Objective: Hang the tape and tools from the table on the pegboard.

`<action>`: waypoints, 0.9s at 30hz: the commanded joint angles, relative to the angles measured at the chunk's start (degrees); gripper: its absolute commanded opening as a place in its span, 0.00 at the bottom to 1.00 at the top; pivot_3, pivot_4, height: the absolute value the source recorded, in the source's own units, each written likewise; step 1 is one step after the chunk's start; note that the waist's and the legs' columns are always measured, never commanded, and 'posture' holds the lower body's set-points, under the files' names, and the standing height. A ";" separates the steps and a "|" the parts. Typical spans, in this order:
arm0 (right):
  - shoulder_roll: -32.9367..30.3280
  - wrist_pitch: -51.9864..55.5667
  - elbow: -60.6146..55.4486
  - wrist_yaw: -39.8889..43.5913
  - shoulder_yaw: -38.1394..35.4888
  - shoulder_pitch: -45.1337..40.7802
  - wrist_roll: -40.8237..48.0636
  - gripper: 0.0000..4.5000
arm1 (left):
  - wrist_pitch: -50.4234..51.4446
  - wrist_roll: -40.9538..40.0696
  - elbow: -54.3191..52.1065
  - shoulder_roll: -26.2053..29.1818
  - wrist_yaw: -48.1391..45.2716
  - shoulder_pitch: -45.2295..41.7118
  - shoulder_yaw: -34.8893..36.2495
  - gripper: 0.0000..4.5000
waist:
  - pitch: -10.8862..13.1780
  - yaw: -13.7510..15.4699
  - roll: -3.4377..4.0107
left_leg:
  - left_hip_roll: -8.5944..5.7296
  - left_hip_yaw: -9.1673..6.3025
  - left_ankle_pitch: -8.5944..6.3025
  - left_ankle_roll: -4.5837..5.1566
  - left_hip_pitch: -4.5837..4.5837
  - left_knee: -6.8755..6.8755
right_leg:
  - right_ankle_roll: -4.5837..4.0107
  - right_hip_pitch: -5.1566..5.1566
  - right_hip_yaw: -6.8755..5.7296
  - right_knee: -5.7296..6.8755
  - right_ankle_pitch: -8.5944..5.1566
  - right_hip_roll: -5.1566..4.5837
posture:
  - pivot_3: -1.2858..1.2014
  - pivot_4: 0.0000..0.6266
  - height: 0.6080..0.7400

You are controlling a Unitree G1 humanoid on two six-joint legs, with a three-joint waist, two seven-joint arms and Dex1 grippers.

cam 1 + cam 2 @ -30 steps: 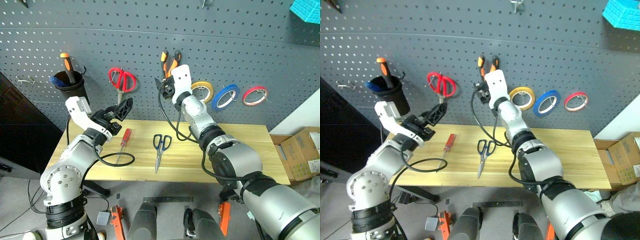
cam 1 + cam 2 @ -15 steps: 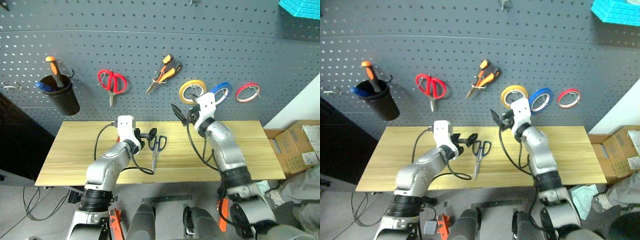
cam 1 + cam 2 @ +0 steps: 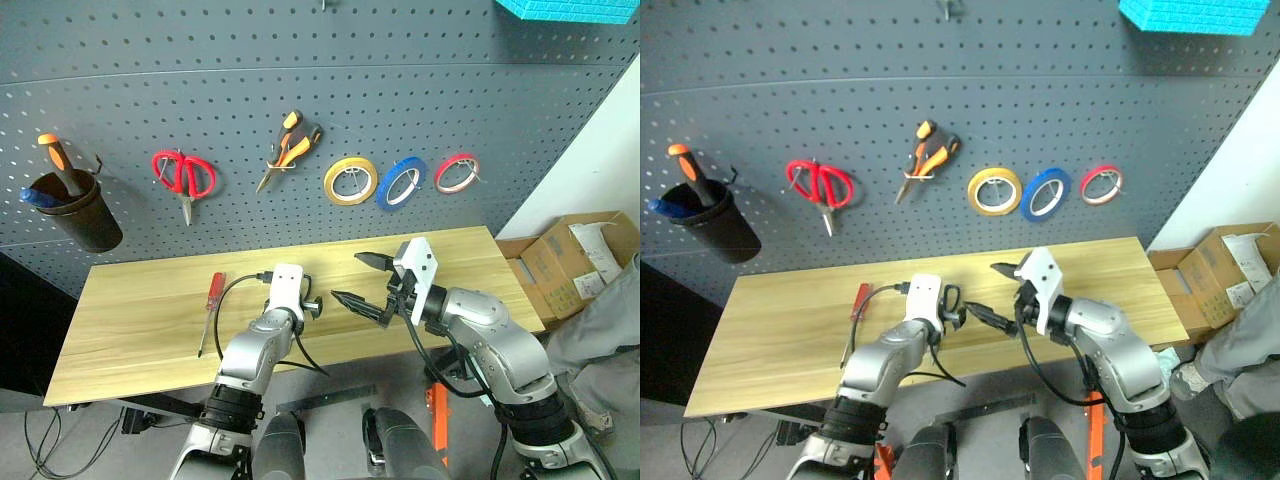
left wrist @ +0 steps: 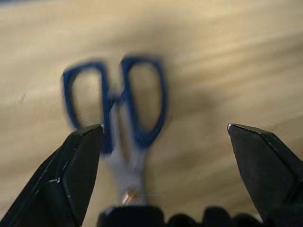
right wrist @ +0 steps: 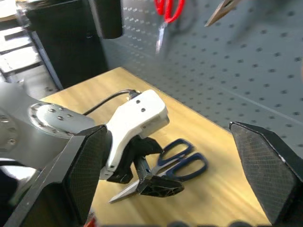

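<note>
- Both jaws stand wide apart, holding nothing: the left gripper (image 4: 161, 156) straddles the blue-handled scissors (image 4: 116, 111) on the table (image 3: 130, 300); the right gripper (image 3: 362, 282) hovers just right of it.
- No writing can be read.
- Smooth wood-grain top; slim red-handled screwdriver (image 3: 210, 311) lies left.
- On the perforated grey pegboard (image 3: 200, 90) hang the pliers (image 3: 288, 145) and thin blue tape ring (image 3: 401, 183).
- Bare tabletop far right.

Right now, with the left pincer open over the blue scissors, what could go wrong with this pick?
1. The left pincer sits near the blades of the dark-blue-handled scissors, which lie flat on the table; closing there could pinch only a blade, or slide them away.
2. The right pincer, also open, hovers close beside the left; the two arms might collide.
</note>
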 commanded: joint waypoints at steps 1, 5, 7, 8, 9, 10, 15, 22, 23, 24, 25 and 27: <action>-1.32 0.79 -1.93 2.06 -0.31 0.49 2.87 0.99 | 1.81 2.04 -6.07 -1.74 1.63 1.17 0.53 1.00 | 0.31 0.02 0.03 | 0.00 0.00 0.00 0.00 -0.03 0.00 | 0.02 0.00 0.00 -0.03 0.01 0.00 | 0.54 0.39 1.00; -2.21 1.42 -2.12 2.70 0.20 0.76 3.73 0.99 | 3.12 2.72 -6.49 -3.03 1.52 2.14 1.90 1.00 | 0.71 0.04 0.10 | -0.04 0.01 -0.01 0.01 -0.15 0.00 | 0.20 0.00 0.01 -0.23 0.11 -0.03 | 0.54 0.41 1.00; -3.01 1.25 -2.36 3.14 0.87 1.24 3.50 0.99 | 3.49 2.70 -5.62 -3.67 1.74 2.26 3.24 1.00 | 0.86 0.03 0.09 | -0.04 0.00 -0.02 0.02 -0.20 -0.01 | 0.21 -0.04 0.01 -0.24 0.12 -0.03 | 0.54 0.41 1.00; -3.96 0.60 -2.30 3.87 1.52 1.62 2.94 0.99 | 3.74 2.51 -4.74 -3.92 1.50 2.21 3.78 1.00 | 0.92 0.04 0.09 | -0.03 -0.01 -0.03 0.04 -0.21 -0.02 | 0.21 -0.04 -0.01 -0.25 0.12 -0.02 | 0.54 0.42 1.00; -5.02 -0.30 -1.99 4.39 2.29 1.93 1.91 0.99 | 3.91 2.37 -3.90 -4.11 1.13 2.19 4.19 1.00 | 0.96 0.03 0.09 | -0.04 -0.02 -0.03 0.04 -0.23 -0.02 | 0.21 -0.05 -0.02 -0.27 0.12 -0.02 | 0.54 0.42 1.00; -6.66 -2.71 -1.02 4.99 3.58 2.22 -0.54 0.99 | 3.78 2.52 -2.81 -4.19 0.89 2.11 4.44 1.00 | 1.01 0.03 0.11 | -0.04 -0.02 -0.03 0.04 -0.23 -0.03 | 0.21 -0.05 -0.02 -0.29 0.12 -0.02 | 0.54 0.42 1.00; -10.18 -8.52 2.15 7.08 5.56 3.24 -4.42 0.99 | 2.71 3.64 1.54 -4.58 0.71 1.42 5.41 1.00 | 1.54 -0.02 0.11 | -0.06 0.01 -0.04 0.06 -0.25 -0.01 | 0.20 -0.06 -0.01 -0.35 0.11 -0.03 | 0.53 0.43 1.00; -10.57 -10.54 3.44 7.50 5.09 3.10 -5.08 0.99 | 4.27 3.54 6.14 -6.11 -1.58 0.75 6.14 1.00 | 1.69 -0.04 0.14 | -0.06 0.01 -0.04 0.06 -0.25 -0.01 | 0.24 -0.05 0.01 -0.36 0.13 -0.03 | 0.53 0.43 1.00; -10.52 -10.60 3.49 7.46 5.02 3.04 -5.14 0.99 | 4.57 3.39 6.56 -6.25 -2.13 0.57 6.09 1.00 | 1.69 -0.05 0.15 | -0.06 0.01 -0.04 0.06 -0.25 -0.01 | 0.23 -0.05 0.01 -0.36 0.13 -0.03 | 0.53 0.43 1.00; -10.41 -10.54 3.52 7.39 4.94 3.00 -5.13 0.99 | 4.83 3.36 6.80 -6.31 -2.53 0.42 6.04 1.00 | 1.69 -0.04 0.16 | -0.06 0.01 -0.04 0.06 -0.23 -0.01 | 0.23 -0.04 0.00 -0.35 0.13 -0.03 | 0.53 0.43 1.00; -10.30 -10.45 3.50 7.32 4.85 2.92 -5.12 0.99 | 5.30 3.41 6.91 -6.38 -2.79 0.26 6.02 1.00 | 1.70 -0.03 0.16 | -0.07 0.00 -0.04 0.06 -0.23 0.00 | 0.23 -0.04 0.00 -0.34 0.12 -0.03 | 0.52 0.43 1.00; -10.18 -10.39 3.44 7.27 4.76 2.87 -5.13 0.99 | 5.94 3.70 6.90 -6.57 -2.77 0.11 6.26 1.00 | 1.70 -0.03 0.18 | -0.07 0.01 -0.04 0.05 -0.22 0.02 | 0.06 -0.02 0.01 -0.35 0.03 -0.04 | 0.52 0.42 1.00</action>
